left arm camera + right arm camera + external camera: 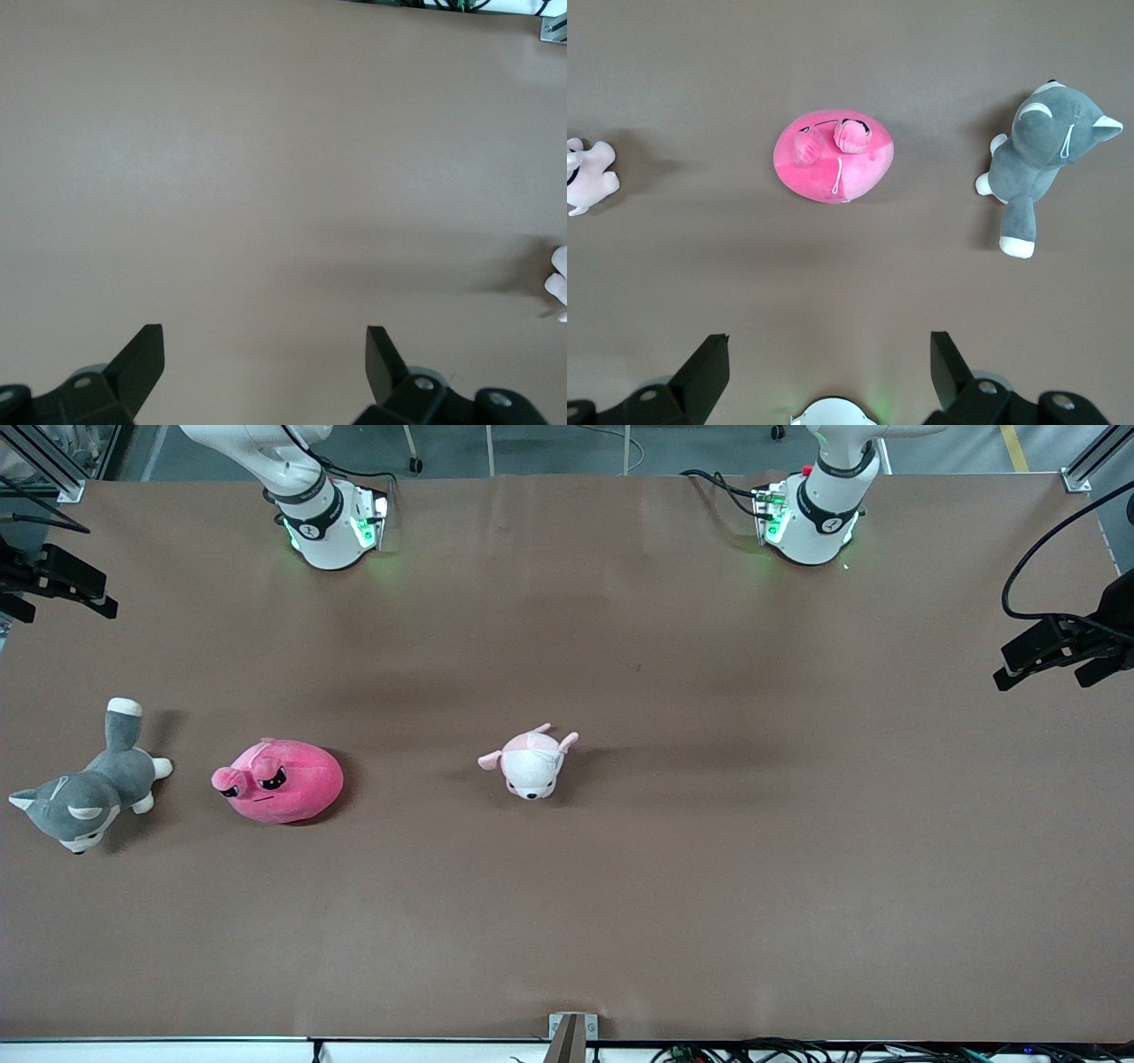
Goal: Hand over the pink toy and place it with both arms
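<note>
Brown table (620, 912) spanning the whole front view, both arm bases along its farther edge.

Right arm (292, 487) and left arm (833, 496) raised, neither touching any toy.

Pink toy (280, 781) resting on the table toward the right arm's end, dark eyes turned toward the grey-and-white plush dog (84, 793), clear of both grippers. Also visible in the right wrist view (833, 156).

Plush dog lying just beside the pink toy, at the right arm's end of the table.

Pale pink-and-white plush animal (532, 762) near mid-table, well apart from the pink toy.

Right gripper (828, 376) high over the table, fingers spread wide, empty.

Left gripper (264, 370) over bare table, fingers spread wide, empty.
</note>
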{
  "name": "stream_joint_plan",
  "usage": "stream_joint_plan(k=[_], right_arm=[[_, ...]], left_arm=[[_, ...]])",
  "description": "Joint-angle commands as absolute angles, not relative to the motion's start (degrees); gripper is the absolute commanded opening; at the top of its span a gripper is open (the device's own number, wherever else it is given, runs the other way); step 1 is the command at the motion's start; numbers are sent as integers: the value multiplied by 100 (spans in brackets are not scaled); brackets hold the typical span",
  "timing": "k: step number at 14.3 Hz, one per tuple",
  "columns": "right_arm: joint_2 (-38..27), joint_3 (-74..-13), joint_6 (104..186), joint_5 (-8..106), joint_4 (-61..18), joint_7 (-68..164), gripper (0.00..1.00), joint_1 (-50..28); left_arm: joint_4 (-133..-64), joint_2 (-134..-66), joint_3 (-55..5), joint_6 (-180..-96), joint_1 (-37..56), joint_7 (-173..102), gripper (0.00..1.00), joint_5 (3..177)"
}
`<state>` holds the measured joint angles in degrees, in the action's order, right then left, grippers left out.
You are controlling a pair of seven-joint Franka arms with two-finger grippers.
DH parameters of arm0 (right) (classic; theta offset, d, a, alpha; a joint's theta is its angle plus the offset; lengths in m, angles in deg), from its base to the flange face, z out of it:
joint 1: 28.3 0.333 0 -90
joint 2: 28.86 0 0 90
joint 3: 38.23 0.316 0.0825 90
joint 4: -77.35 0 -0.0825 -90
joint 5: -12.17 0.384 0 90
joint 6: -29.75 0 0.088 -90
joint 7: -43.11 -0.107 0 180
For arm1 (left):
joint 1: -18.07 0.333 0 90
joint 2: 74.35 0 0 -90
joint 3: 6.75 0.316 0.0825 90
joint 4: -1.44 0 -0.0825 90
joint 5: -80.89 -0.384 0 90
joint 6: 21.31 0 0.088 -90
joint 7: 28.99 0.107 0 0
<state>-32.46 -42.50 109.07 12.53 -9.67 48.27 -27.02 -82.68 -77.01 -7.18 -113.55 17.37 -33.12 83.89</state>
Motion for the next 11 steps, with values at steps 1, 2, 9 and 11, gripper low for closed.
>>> stream_joint_plan(k=[1,2,9,11], right_arm=[[-3422,-4227,11034,1375,-1177,4892,100,-2786],[-3422,-4227,11043,1375,-1177,4900,100,-2786],[-3422,-4210,11087,1375,-1177,4900,100,-2742],[-3422,-4210,11131,1375,-1177,4900,100,-2742]], left_arm=[[-8224,-7673,-710,-11289,1701,-3304,100,8274],[-8224,-7673,-710,-11289,1701,-3304,100,8274],[-8224,-7673,-710,-11289,1701,-3286,100,8274],[-8224,-7673,-719,-11289,1684,-3286,100,8274]])
